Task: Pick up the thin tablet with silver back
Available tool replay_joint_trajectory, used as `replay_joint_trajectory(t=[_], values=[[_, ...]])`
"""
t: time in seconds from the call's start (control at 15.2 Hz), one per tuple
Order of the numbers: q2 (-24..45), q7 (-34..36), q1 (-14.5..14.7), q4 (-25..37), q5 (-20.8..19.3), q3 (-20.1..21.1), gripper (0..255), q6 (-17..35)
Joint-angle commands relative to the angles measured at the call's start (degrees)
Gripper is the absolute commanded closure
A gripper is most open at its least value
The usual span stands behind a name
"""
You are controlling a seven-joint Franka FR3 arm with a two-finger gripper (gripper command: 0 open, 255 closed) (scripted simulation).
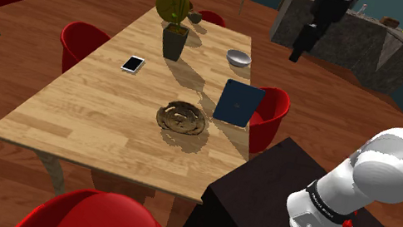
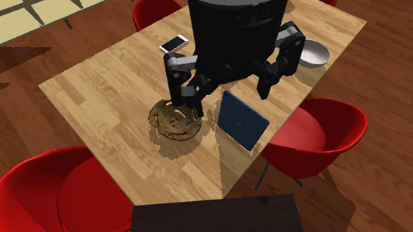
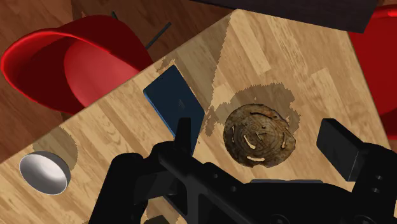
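Note:
The thin tablet [image 1: 238, 103] [image 2: 243, 120] [image 3: 174, 102] shows a dark blue face. It stands tilted on the wooden table [image 1: 82, 114], near the edge beside a red chair [image 1: 271, 116]. My gripper [image 1: 296, 53] [image 2: 226, 83] [image 3: 261, 143] hangs high above the table, well clear of the tablet. Its fingers [image 3: 183, 133] stand wide apart with nothing between them. In the wrist view the tablet lies just beyond one fingertip and a round brown dish [image 3: 259, 135] lies between the two.
The brown dish [image 1: 182, 119] [image 2: 174, 121] sits next to the tablet. A white phone [image 1: 133, 64], a potted plant [image 1: 176, 11] and a grey bowl [image 1: 239, 57] [image 3: 44, 172] stand farther along the table. Red chairs [image 2: 63, 191] ring it. The dark stand [image 1: 285, 207] is close by.

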Motion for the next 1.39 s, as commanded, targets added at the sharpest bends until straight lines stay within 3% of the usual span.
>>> replay_joint_trajectory(t=[0.0, 0.4, 0.79, 1.06, 1.32], values=[[0.0, 0.0, 0.0, 0.0, 0.0, 0.0, 0, 0.0], [4.7, -12.3, 0.3, -5.4, -2.2, -7.7, 0, 10.7], [13.9, -24.9, 1.0, -6.9, -2.8, -15.1, 0, 21.4], [22.1, -34.1, 2.2, -5.8, -1.3, -19.8, 0, 28.1], [31.6, -44.3, 3.7, -3.1, 2.6, -23.7, 0, 33.8]])
